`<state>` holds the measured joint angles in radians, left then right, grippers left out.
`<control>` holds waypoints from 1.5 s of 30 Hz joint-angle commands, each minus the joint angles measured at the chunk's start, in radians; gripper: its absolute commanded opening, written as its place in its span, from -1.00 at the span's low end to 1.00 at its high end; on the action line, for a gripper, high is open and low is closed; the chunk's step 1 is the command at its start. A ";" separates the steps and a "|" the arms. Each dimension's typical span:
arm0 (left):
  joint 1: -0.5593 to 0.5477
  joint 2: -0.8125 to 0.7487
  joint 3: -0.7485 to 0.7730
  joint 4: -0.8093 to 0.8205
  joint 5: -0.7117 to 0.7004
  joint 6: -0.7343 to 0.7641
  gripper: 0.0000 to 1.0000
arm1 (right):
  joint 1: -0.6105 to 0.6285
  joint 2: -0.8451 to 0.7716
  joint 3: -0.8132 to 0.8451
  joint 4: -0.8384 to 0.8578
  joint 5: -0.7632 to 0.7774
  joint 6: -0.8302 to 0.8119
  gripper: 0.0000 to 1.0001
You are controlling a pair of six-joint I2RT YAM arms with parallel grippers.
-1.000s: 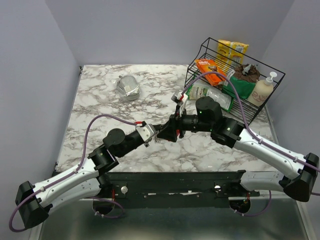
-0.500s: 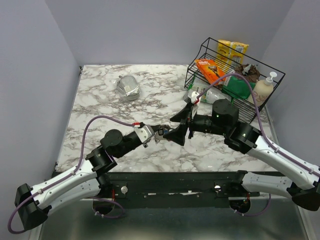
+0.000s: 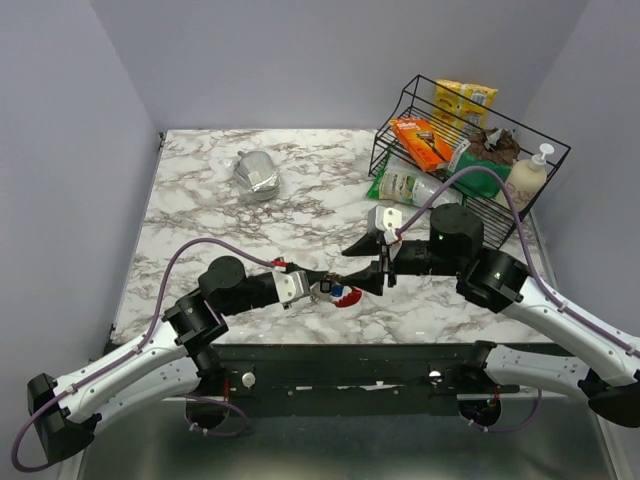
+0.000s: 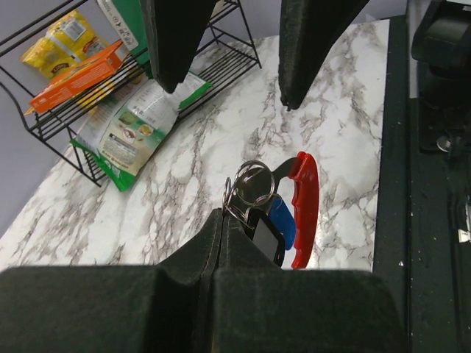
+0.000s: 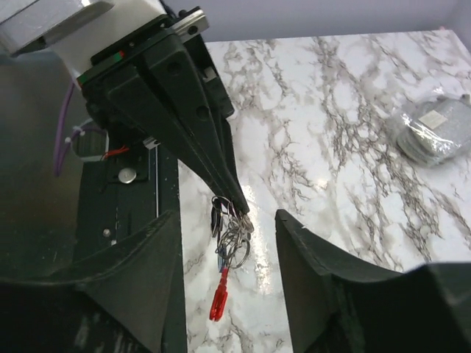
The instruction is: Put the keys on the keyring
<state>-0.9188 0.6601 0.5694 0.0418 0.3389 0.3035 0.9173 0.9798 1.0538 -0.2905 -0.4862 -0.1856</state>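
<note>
My left gripper is shut on the thin silver keyring and holds it well above the marble near the table's front edge. A long red tag, a small blue tag and a dark key with a light centre hang from the ring. In the right wrist view the keyring dangles from the left fingertips, with a dark key and the red tag. My right gripper is open and empty, a short way right of the ring. I cannot tell a second key apart.
A black wire basket with snack packets and a soap bottle stands at the back right. A green packet lies at its foot. A foil-wrapped bundle lies at the back. The black base rail runs along the near edge.
My right gripper has stayed open and moved a little to the right. My left gripper has moved nearer the front edge, and the keyring with its tags now hangs from it in view.
</note>
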 commanded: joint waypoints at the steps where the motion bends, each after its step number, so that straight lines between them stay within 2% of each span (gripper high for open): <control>1: -0.006 -0.007 0.026 0.036 0.120 0.014 -1.00 | 0.006 0.031 0.008 -0.041 -0.155 -0.072 0.17; 8: -0.006 0.004 0.026 0.061 0.143 -0.003 -1.00 | 0.006 0.054 0.015 -0.067 -0.173 -0.094 -0.09; 19: -0.006 0.003 0.009 0.102 0.140 -0.021 -1.00 | 0.008 0.088 0.003 -0.073 -0.169 -0.098 -0.24; 26: -0.006 0.003 0.004 0.113 0.143 -0.027 -1.00 | 0.008 0.096 -0.006 -0.076 -0.129 -0.104 -0.47; 40: -0.006 0.010 0.003 0.113 0.138 -0.026 -1.00 | 0.006 0.059 -0.017 -0.076 -0.074 -0.104 -0.56; 45: -0.006 0.019 0.009 0.118 0.147 -0.023 -1.00 | 0.006 0.083 0.000 -0.078 -0.064 -0.086 -0.78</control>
<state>-0.9188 0.6750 0.5682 0.1070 0.4603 0.2829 0.9173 1.0527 1.0454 -0.3489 -0.5877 -0.2817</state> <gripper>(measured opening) 0.010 0.149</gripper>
